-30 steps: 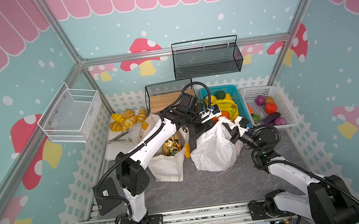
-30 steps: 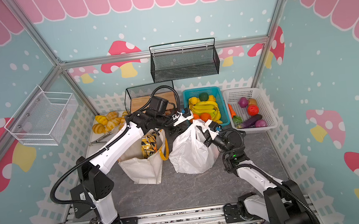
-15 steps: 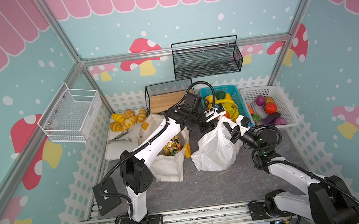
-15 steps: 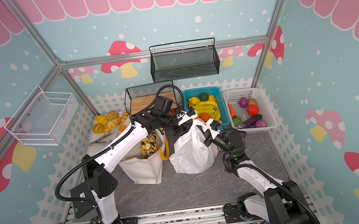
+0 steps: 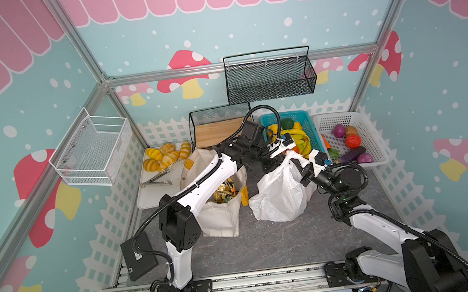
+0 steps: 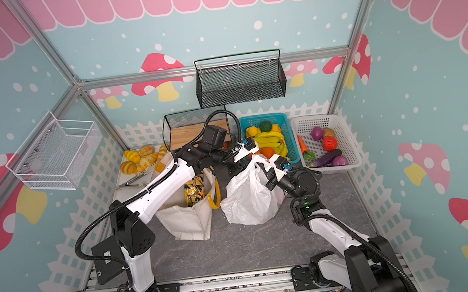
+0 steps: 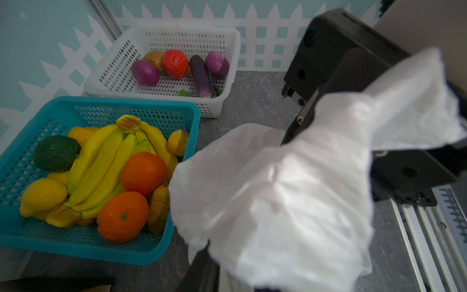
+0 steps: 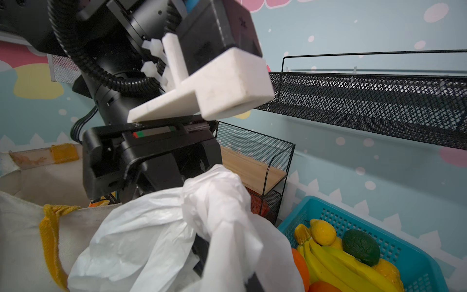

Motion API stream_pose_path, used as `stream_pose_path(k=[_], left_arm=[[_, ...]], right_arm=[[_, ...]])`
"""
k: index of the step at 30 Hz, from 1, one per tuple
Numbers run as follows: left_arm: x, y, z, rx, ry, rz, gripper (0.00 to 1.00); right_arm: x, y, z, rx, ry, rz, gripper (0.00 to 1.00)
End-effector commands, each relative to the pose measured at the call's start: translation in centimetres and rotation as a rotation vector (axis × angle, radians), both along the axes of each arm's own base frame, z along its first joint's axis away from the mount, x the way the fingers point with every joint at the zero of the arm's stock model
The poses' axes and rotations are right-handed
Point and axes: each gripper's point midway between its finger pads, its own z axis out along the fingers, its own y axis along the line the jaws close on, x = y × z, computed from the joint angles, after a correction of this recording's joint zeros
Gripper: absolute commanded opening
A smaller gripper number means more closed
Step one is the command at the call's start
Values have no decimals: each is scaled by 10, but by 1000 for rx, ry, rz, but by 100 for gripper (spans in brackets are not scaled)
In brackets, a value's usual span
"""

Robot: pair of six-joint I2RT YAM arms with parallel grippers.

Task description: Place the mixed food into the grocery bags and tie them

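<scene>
The white plastic bag [image 5: 280,191] [image 6: 247,196] stands on the table's middle, its top gathered into a twisted neck [image 8: 214,202]. My left gripper [image 5: 276,162] [image 7: 232,275] is at that neck from the left, closing on bunched plastic that covers its jaws. From the right, my right gripper [image 5: 301,164] [image 8: 227,268] is shut on the bag's handle. The cream canvas tote [image 5: 220,220] [image 6: 187,221] stands open to the left with gold-black snack packets [image 5: 223,191] inside. A purple eggplant [image 5: 351,154] [image 7: 201,73] lies in the white basket [image 5: 375,136].
A teal basket [image 5: 304,114] of bananas and oranges sits right behind the plastic bag. Bread rolls [image 5: 165,157] and tongs [image 5: 158,177] lie on a white tray at back left. A black mesh rack [image 5: 217,118] stands behind the tote.
My left gripper has shifted right to the plastic bag's neck and is closing on the plastic. The right arm keeps its hold and place.
</scene>
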Motion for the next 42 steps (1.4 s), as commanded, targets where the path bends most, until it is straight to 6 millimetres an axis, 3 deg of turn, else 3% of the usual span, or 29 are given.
stream_pose_path(k=[1, 5, 10, 16, 25, 35, 42], left_arm=[[-2, 1, 4, -18, 0, -11, 13], [0, 5, 8, -25, -4, -5, 1], [0, 12, 19, -57, 5, -14, 0], [3, 16, 23, -84, 14, -10, 0], [6, 23, 24, -86, 6, -3, 0], [9, 23, 24, -80, -2, 14, 0], [8, 24, 22, -76, -11, 7, 0]], right_arm=[[-1, -3, 14, -16, -52, -28, 0], [3, -6, 10, -54, -41, -65, 0], [5, -7, 5, -96, -32, -77, 1], [6, -8, -2, -137, -12, -90, 21], [5, -14, -17, -176, 30, -125, 35], [-26, -22, -1, -110, 33, -114, 45], [-38, -18, 20, -118, -22, -77, 46]])
